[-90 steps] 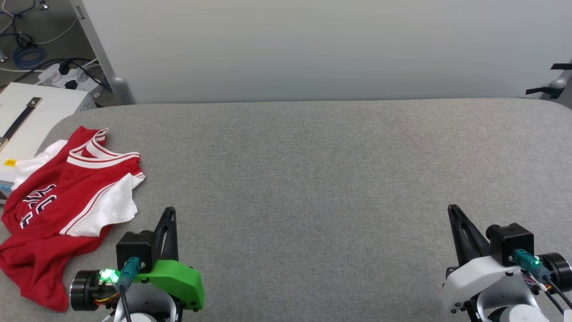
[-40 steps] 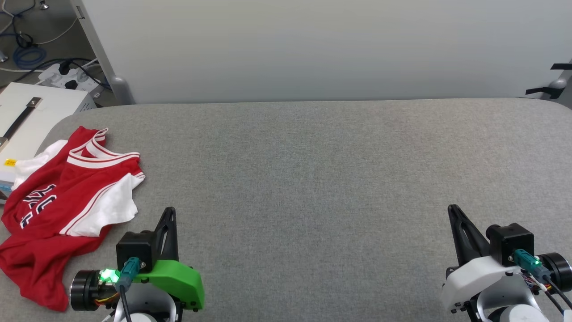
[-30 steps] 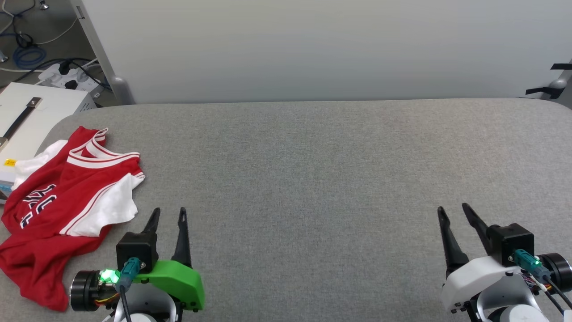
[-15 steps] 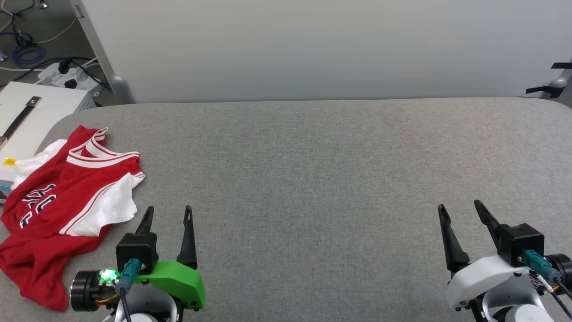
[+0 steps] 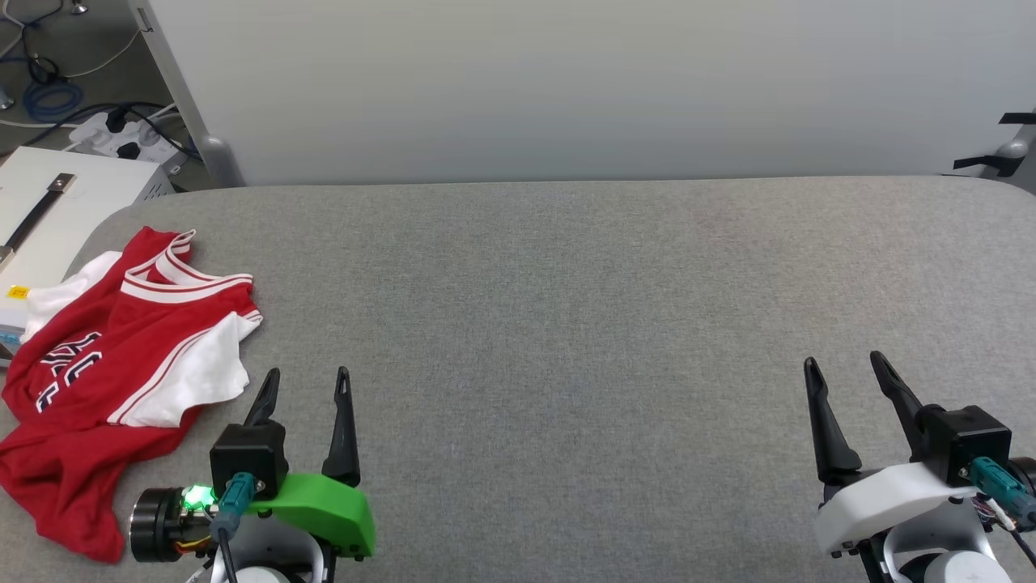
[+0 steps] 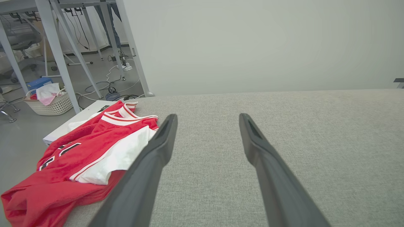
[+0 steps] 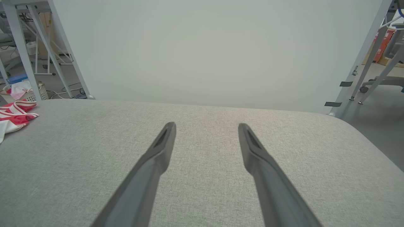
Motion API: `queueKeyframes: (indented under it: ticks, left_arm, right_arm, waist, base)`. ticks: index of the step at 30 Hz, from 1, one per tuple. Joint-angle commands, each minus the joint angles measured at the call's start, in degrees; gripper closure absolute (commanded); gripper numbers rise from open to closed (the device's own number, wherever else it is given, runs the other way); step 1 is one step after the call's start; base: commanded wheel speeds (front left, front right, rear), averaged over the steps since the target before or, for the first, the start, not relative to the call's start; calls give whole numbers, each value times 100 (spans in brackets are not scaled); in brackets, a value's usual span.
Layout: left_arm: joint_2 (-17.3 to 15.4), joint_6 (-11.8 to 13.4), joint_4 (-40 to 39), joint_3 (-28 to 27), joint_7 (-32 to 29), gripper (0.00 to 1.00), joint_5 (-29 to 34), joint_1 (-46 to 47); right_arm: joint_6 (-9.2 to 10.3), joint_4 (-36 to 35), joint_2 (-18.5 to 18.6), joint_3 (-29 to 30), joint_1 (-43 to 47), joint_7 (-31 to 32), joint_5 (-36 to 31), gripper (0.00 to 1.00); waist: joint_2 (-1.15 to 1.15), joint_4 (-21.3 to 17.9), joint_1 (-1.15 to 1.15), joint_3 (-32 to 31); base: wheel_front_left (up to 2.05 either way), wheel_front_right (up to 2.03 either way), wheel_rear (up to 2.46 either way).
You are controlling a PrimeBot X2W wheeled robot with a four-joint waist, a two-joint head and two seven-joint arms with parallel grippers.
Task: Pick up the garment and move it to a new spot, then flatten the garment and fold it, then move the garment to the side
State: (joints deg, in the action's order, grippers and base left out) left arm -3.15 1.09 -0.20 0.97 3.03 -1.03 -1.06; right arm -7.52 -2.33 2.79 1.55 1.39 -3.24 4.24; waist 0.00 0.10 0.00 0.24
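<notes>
Jersey T-shirt (image 5: pixel 154 324): red body, white sleeves, red-and-white striped collar trim, black lettering outlined white.
Tabletop (image 5: pixel 566 308): grey, fine woven fleck.
Left gripper (image 5: pixel 308 372): black fingers (image 5: pixel 343 429), bright green housing.
Right gripper (image 5: pixel 842 359): black fingers, white housing.
Partition (image 5: pixel 566 81): plain pale grey.
Box (image 5: pixel 97 182): white, black strap.
Basket (image 6: pixel 53 105): white weave.

- Padded surface (image 5: pixel 566 308): spans the head view from 9 to 3 o'clock.
- Garment (image 5: pixel 105 364): lies on the surface at its 8 o'clock corner, reaching the rim there.
- Left gripper (image 5: pixel 308 371): over the surface at 7 o'clock, just beside the garment on its 4 o'clock side.
- Right gripper (image 5: pixel 842 357): over the surface at 5 o'clock, well apart from the garment.
- Panel (image 5: pixel 566 81): upright behind the surface at 12 o'clock.
- Box (image 5: pixel 48 202): off the surface at 10 o'clock, just beside the garment.
- Power strip (image 5: pixel 121 139): on the floor behind the box.
</notes>
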Motion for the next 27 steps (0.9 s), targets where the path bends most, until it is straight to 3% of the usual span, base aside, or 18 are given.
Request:
queueKeyframes:
  ticks: [1,27]
  left_arm:
    - [7,34,-19,8,67,0,-14,28]
    - [12,107,-19,88,375,0,-74,38]
  right_arm:
    - [1,-68,4,9,79,-62,59,0]
    - [1,-248,5,69,234,-365,351,0]
  waist:
    - [0,3,0,3]
    - [0,29,0,23]
  base:
    - [0,0,0]
    - [0,0,0]
